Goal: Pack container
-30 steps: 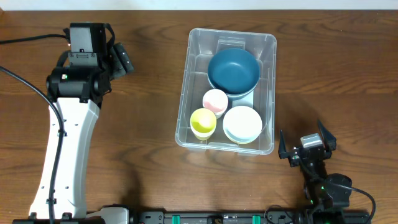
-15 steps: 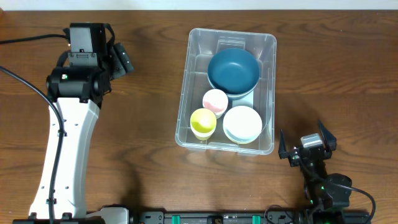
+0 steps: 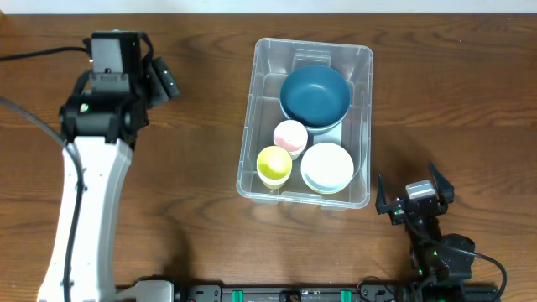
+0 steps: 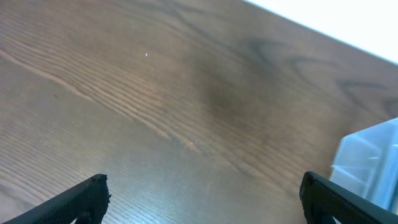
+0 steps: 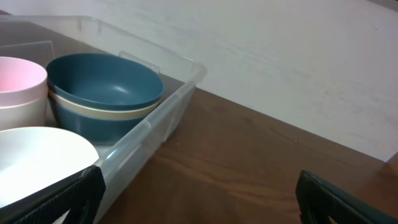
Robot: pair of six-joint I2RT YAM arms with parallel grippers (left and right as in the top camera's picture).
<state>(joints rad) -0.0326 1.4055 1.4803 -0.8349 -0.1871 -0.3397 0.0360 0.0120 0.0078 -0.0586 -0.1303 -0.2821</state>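
The container (image 3: 248, 134) sits on the wooden surface (image 3: 436, 101) right of centre, its near right corner close to the right pincer (image 3: 409, 195), which is spread open and empty. The left pincer (image 4: 205, 196) is also spread wide with nothing in it, and hangs well apart over bare wood. Inside stand a blue bowl (image 3: 315, 94) nested on a paler one, a white bowl (image 3: 327, 166), a pink cup (image 3: 290, 136) and a yellow cup (image 3: 273, 164). The clear plastic looks thin, smooth and probably slippery, with walls likely to flex. Loaded, it should be moderately heavy, and its contents could slide. The rolled rim seems the safest hold, ideally on opposite sides.
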